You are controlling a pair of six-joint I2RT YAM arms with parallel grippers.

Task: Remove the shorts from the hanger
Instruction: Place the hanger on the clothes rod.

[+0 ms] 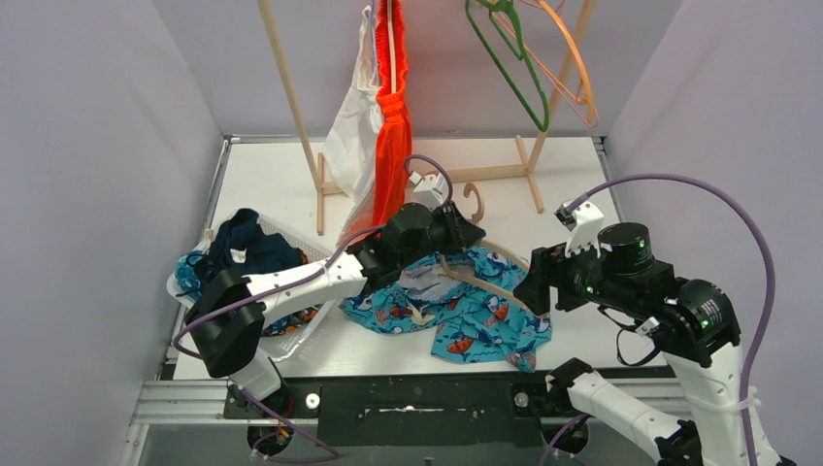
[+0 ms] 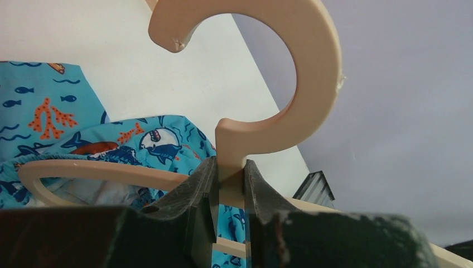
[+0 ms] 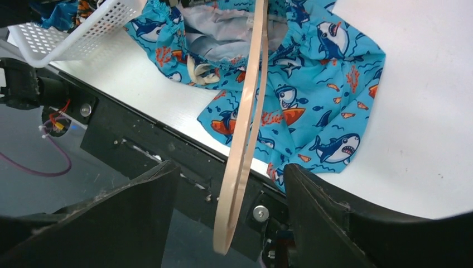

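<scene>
My left gripper (image 2: pixel 230 174) is clamped on the neck of the wooden hanger (image 2: pixel 304 78), just under its hook; its fingers (image 2: pixel 187 195) press on both sides. My right gripper (image 3: pixel 228 173) stands wide open and holds nothing; the hanger's thin arm runs between its fingers, touching neither. The teal shark-print shorts (image 3: pixel 329 95) lie on the white table (image 3: pixel 429 145) beyond the right fingers; the hanger's arm crosses their open waistband, and I cannot tell whether it passes through; a white basket (image 3: pixel 67 33) sits to those fingers' left.
</scene>
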